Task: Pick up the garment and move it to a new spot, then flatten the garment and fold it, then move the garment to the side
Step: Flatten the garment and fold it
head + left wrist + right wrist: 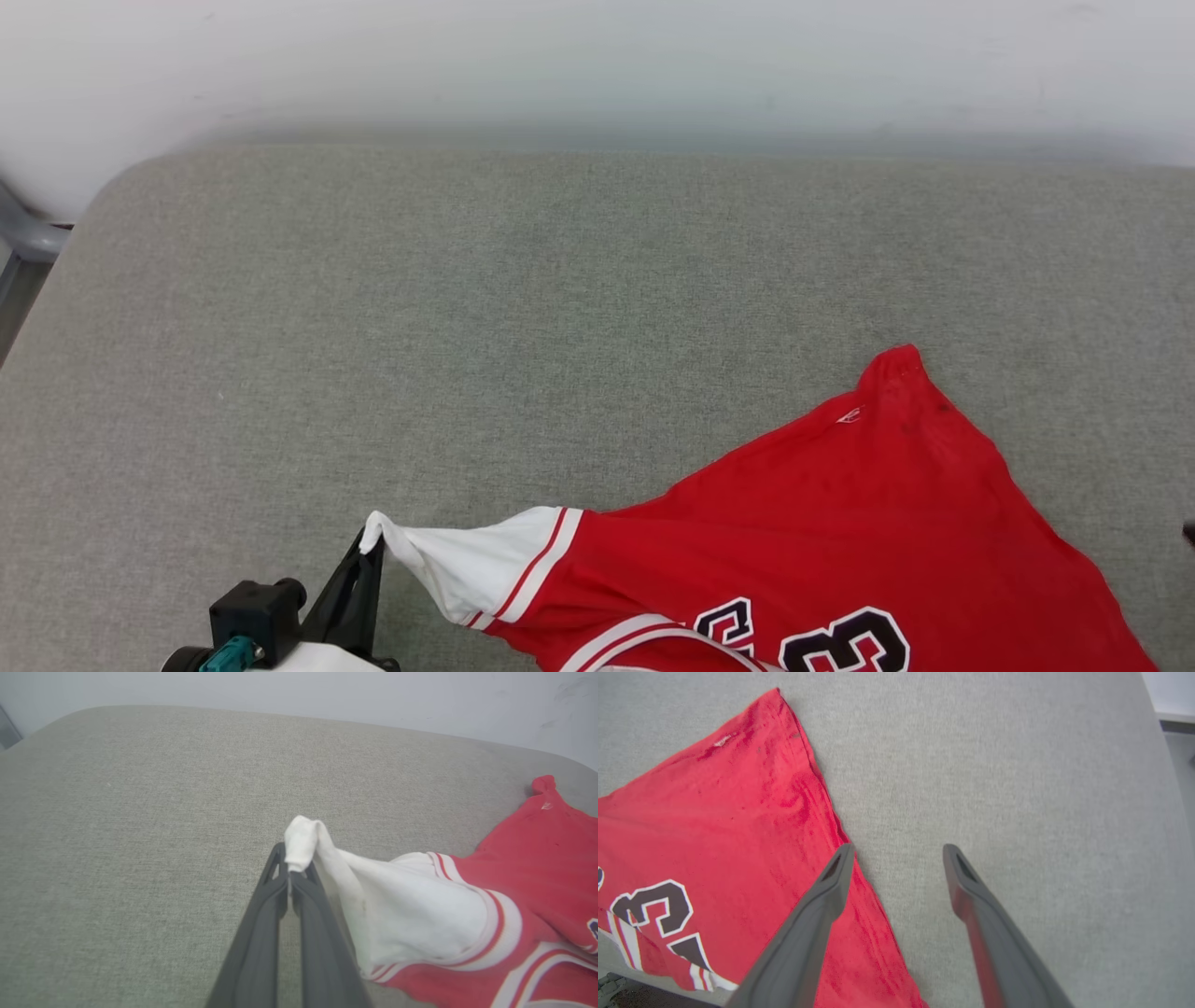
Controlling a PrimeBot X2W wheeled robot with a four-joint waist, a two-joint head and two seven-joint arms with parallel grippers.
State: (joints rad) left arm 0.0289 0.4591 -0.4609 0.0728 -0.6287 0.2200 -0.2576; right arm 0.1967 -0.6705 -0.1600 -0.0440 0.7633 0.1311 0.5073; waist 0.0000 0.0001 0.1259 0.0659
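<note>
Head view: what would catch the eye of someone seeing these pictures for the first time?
The red garment with black numerals lies at the lower right of the grey fabric surface. The left end effector is shut on the tip of its white sleeve, which is stretched out to the left. The right end effector stands open at the garment's right edge.

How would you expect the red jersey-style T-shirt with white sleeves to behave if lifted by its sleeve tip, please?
Probably floppy: the red jersey-style T-shirt bunches where the left gripper pinches its white sleeve. Most would likely sag and trail, since the body lies slack on the grey fabric surface. It seems light: a fingertip pinch holds the sleeve taut.
</note>
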